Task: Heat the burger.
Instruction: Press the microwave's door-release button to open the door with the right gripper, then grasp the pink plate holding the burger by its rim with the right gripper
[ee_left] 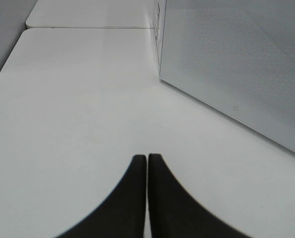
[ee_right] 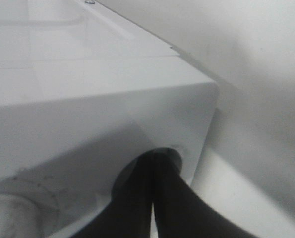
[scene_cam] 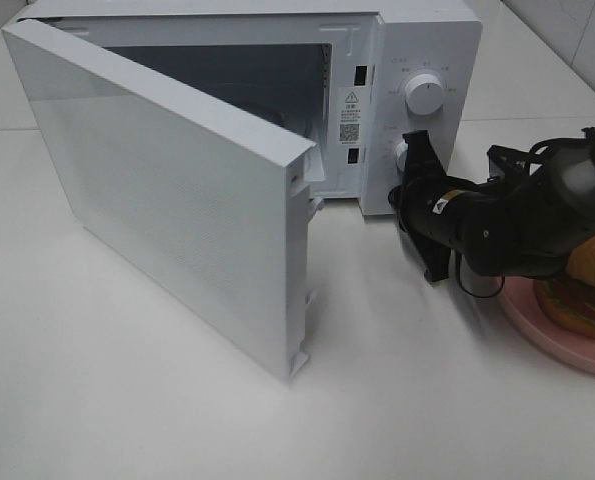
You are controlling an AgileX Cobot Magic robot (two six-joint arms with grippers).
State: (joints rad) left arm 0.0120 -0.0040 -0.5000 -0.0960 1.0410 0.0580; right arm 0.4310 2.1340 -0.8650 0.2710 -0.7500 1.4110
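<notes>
Left jaws, pressed together, hover idle over the tabletop [ee_left: 63, 99], with the open microwave door [scene_cam: 177, 190] just ahead of them. Right jaws, closed and empty, sit at the lower knob [scene_cam: 401, 155], likely the door release. To their right the burger [scene_cam: 582, 295] waits on its pink plate [scene_cam: 547, 335].

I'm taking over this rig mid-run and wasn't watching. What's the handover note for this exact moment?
Left gripper: shut, empty, over the bare table near the door.
Right gripper: shut, empty, tips at the lower knob on the microwave panel.
Burger: on the pink plate right of the microwave, partly hidden by the right arm.
Done: door stands open.
Left: put the burger inside, shut the door, start heating.
</notes>
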